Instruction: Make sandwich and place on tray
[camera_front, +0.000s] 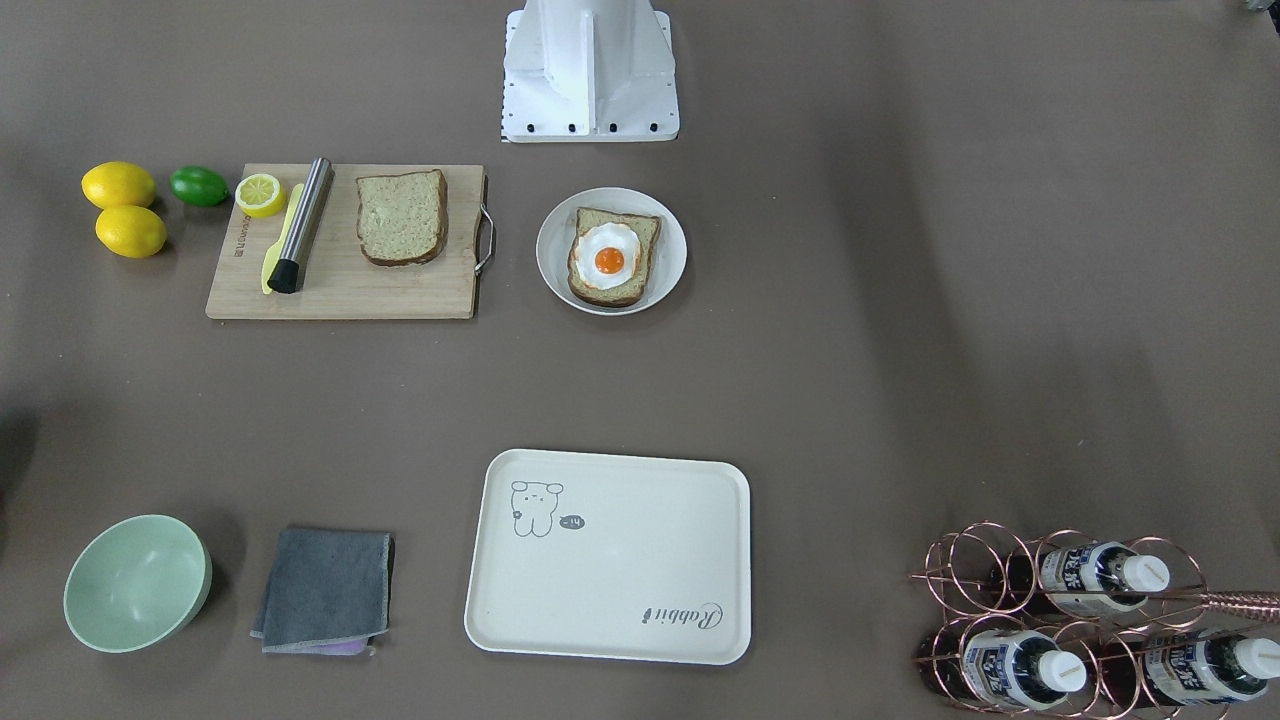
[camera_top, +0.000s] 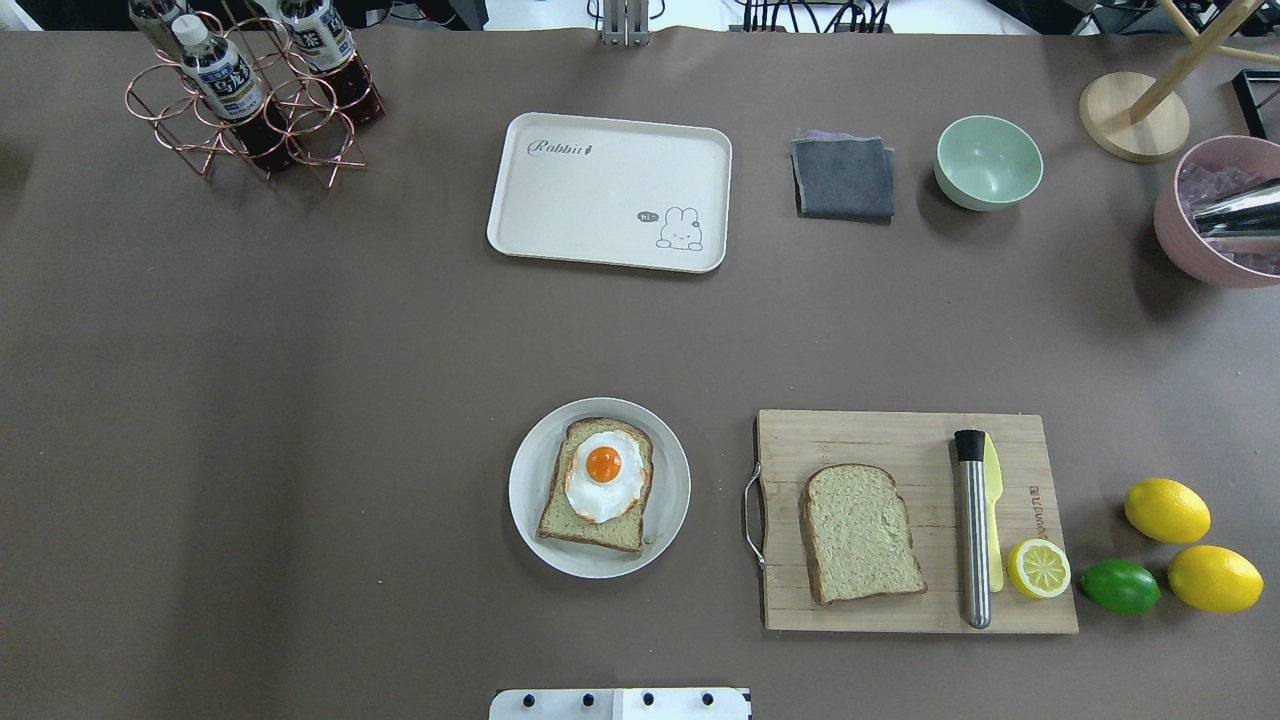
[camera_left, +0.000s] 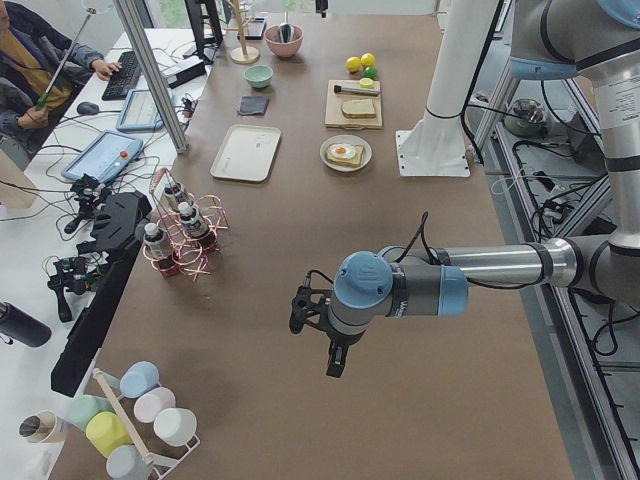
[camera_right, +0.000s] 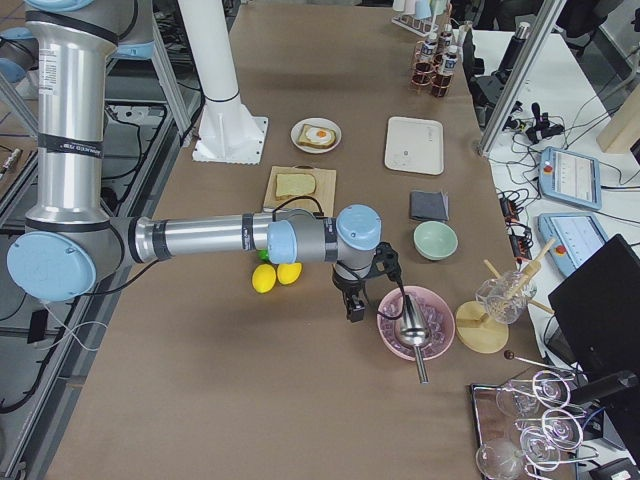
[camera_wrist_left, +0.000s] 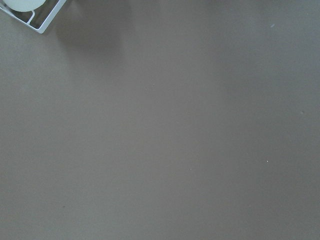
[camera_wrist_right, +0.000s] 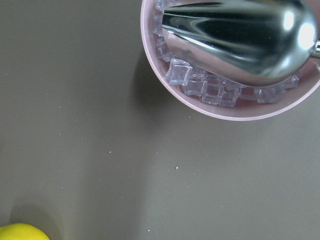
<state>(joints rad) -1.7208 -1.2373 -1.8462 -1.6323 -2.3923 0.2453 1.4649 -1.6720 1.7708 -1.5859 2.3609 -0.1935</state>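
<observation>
One speckled bread slice (camera_top: 590, 528) lies on the round white plate (camera_top: 672, 470) with the fried egg (camera_top: 603, 475) on top. The second slice (camera_top: 862, 533) lies on the wooden cutting board (camera_top: 900, 440). The cream tray (camera_top: 600, 215) stands empty at the far side. My left gripper (camera_left: 325, 345) hangs over bare table far from them. My right gripper (camera_right: 352, 305) hangs beside the pink bowl (camera_right: 415, 320). I cannot tell whether either is open or shut.
A steel muddler (camera_top: 973, 530), yellow knife (camera_top: 994, 500) and lemon half (camera_top: 1039, 569) share the board. Two lemons (camera_top: 1167, 510) and a lime (camera_top: 1120, 586) lie beside it. A grey cloth (camera_top: 843, 178), green bowl (camera_top: 988, 162) and bottle rack (camera_top: 250, 100) stand at the far edge.
</observation>
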